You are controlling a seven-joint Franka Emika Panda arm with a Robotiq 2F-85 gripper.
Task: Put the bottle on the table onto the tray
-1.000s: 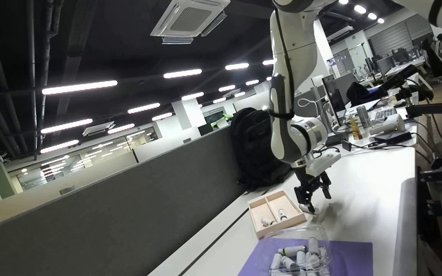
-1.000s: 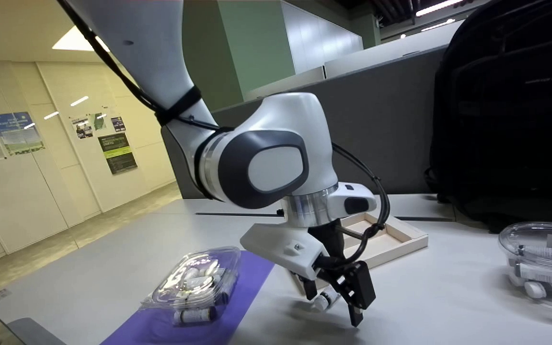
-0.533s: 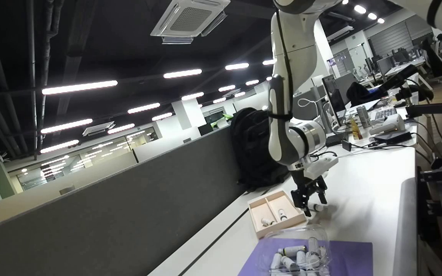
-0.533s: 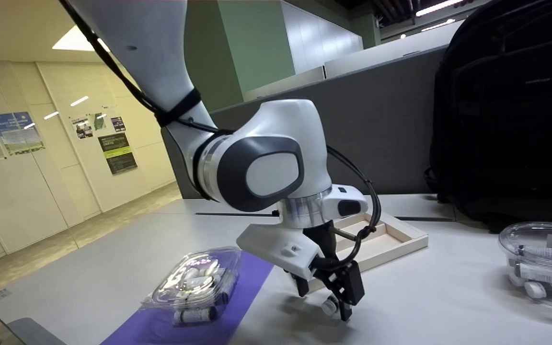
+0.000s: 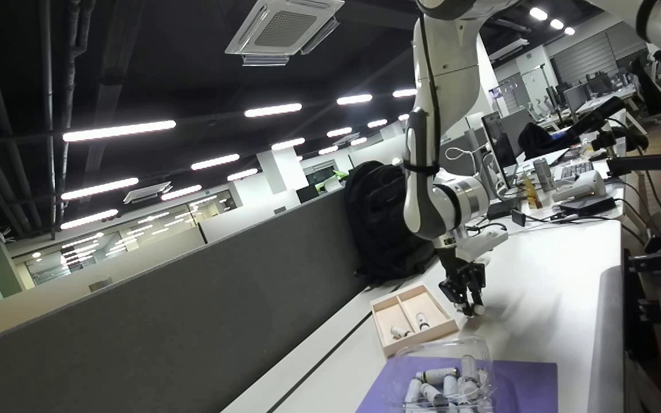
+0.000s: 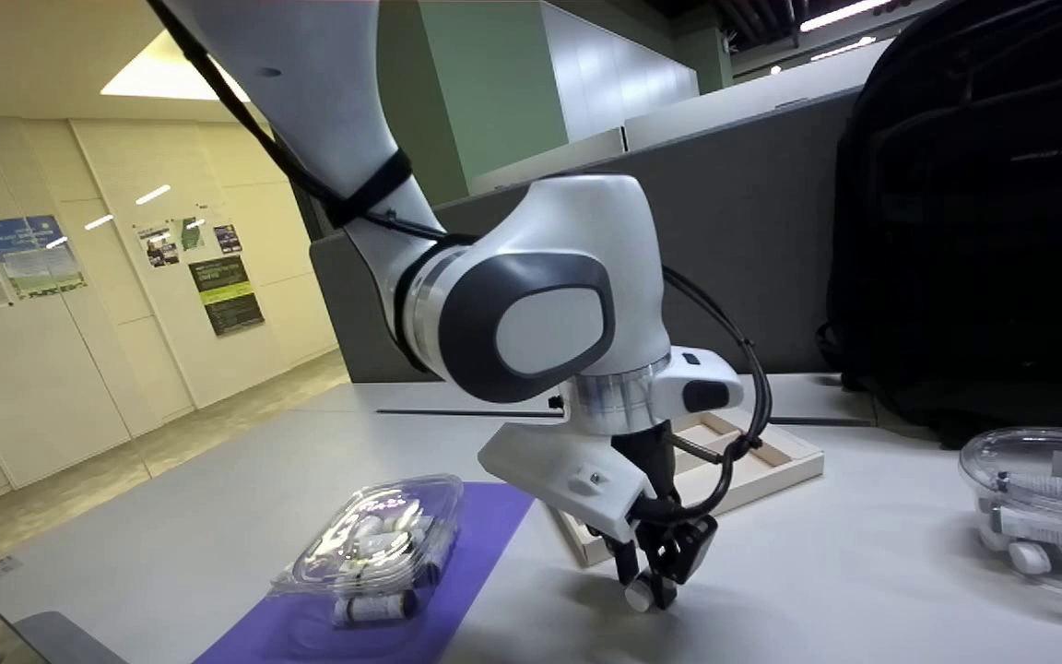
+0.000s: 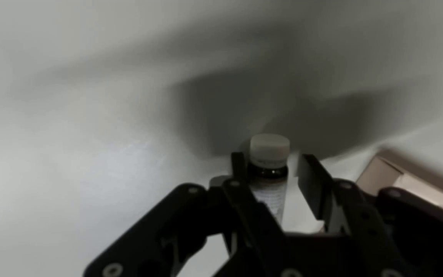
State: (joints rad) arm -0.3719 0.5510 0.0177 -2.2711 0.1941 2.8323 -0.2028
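The bottle (image 7: 269,175) lies on the white table (image 5: 560,275), its pale cap and dark neck poking out past my fingertips. In the wrist view my gripper (image 7: 273,155) has its fingers on both sides of it. The left finger (image 7: 239,165) is right beside the bottle; a gap shows between the bottle and the right finger (image 7: 313,184), so the jaws stand partly open. Both exterior views show the gripper (image 6: 644,588) low at the table with the cap (image 6: 639,596) at its tips. Close by sits the tan tray (image 5: 422,339), holding two small bottles.
A clear plastic box (image 5: 445,378) with several bottles rests on the purple mat (image 5: 528,381), near the tray. A round clear tub (image 6: 1047,516) of bottles stands at the side. Behind are a black backpack (image 5: 388,223) and a dark grey partition (image 5: 221,310).
My jaws have come from wide apart to much narrower around the bottle. The arm swung a little one way and then back. The tray and containers have stayed in place.
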